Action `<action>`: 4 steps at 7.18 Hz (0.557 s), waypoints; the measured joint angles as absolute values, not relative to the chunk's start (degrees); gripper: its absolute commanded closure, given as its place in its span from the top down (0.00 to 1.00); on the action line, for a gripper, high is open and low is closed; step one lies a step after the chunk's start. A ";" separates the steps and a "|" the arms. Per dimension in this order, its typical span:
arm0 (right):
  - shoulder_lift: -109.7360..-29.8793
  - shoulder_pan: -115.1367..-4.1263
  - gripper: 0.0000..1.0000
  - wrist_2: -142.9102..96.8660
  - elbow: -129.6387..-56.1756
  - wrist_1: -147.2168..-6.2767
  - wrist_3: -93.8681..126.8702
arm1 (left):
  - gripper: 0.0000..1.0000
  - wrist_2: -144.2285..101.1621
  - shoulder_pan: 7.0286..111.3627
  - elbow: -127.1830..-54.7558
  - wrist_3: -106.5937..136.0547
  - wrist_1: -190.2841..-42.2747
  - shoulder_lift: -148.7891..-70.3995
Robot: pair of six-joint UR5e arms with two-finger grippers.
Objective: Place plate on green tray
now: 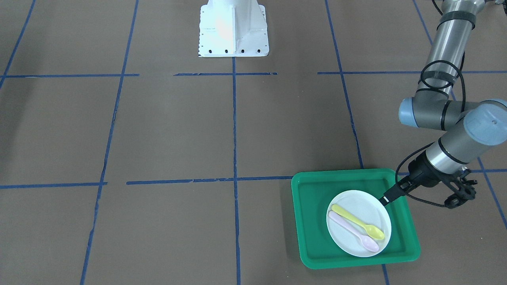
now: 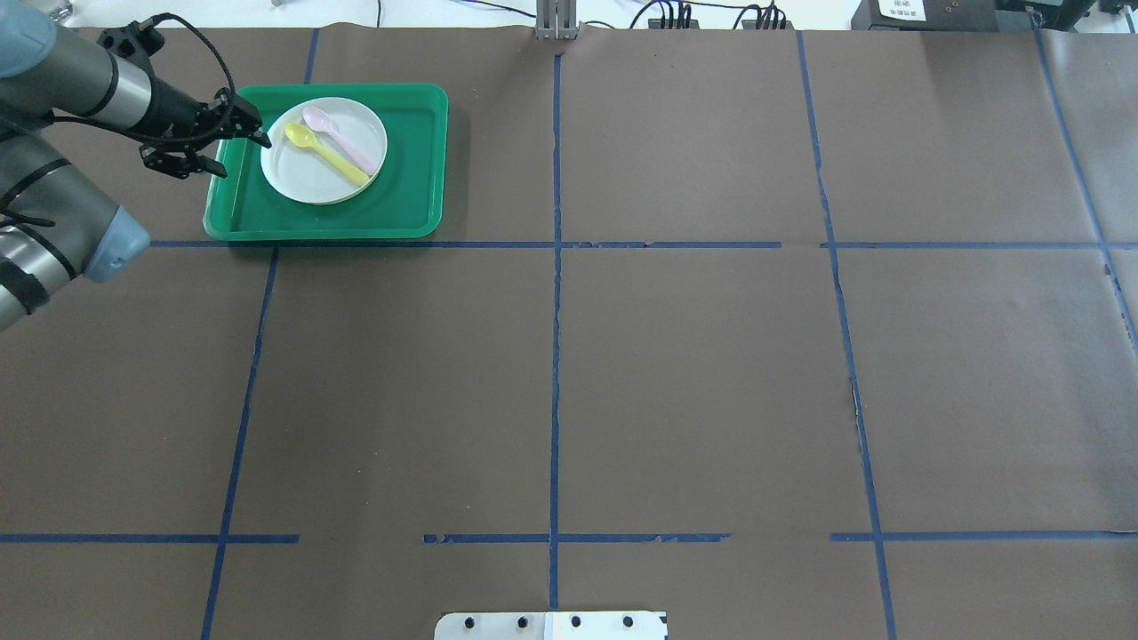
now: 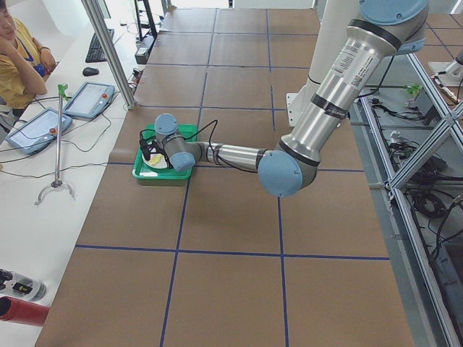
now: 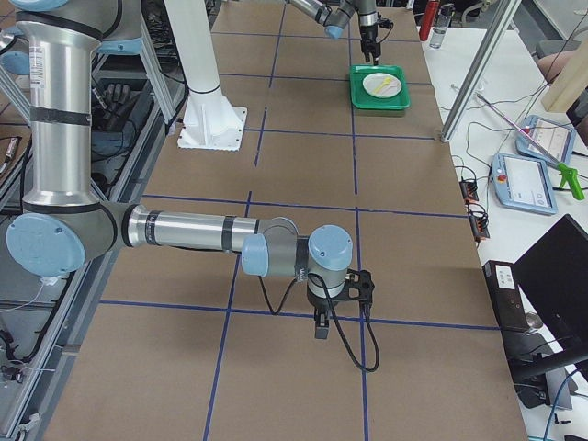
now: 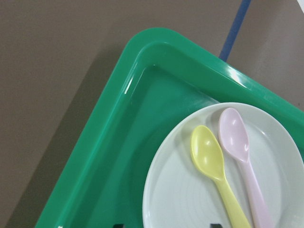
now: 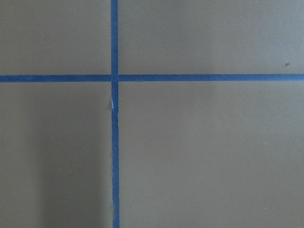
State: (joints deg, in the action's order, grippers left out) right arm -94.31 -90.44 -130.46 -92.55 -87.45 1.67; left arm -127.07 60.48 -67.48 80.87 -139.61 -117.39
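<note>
The white plate (image 1: 358, 231) lies flat inside the green tray (image 1: 313, 209) at the table's far left. It carries a yellow spoon (image 1: 358, 221) and a pink spoon (image 1: 352, 231). In the overhead view the plate (image 2: 311, 169) sits near the middle of the tray (image 2: 409, 169). My left gripper (image 2: 249, 142) hovers at the plate's left rim, open and empty. The left wrist view shows the plate (image 5: 190, 190), the tray (image 5: 118, 142) and two dark fingertips apart at its bottom edge. My right gripper (image 4: 322, 326) hangs low over bare table far from the tray. I cannot tell whether it is open or shut.
The robot's white base (image 1: 233, 29) stands at the middle of the near edge. Blue tape lines (image 2: 556, 311) cross the brown table. Beyond the tray's end a side bench holds tablets (image 3: 87, 97), and a person (image 3: 18, 58) sits there.
</note>
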 measured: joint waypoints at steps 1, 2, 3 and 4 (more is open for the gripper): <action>-94.31 -90.44 1.00 -130.44 -92.55 -87.45 1.65 | 1.00 -127.35 61.22 -70.59 79.86 -139.47 -114.99; -94.31 -90.44 1.00 -130.43 -92.55 -87.45 1.63 | 1.00 -128.94 62.60 -72.65 76.33 -139.30 -112.41; -94.31 -90.44 1.00 -130.43 -92.55 -87.45 1.65 | 1.00 -132.02 65.25 -74.32 69.63 -139.18 -108.77; -94.30 -90.44 1.00 -130.43 -92.55 -87.45 1.66 | 1.00 -135.01 68.85 -76.19 61.36 -139.10 -104.30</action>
State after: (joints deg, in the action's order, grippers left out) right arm -94.30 -90.44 -130.43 -92.55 -87.45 1.66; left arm -135.01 68.85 -76.19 61.36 -139.10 -104.30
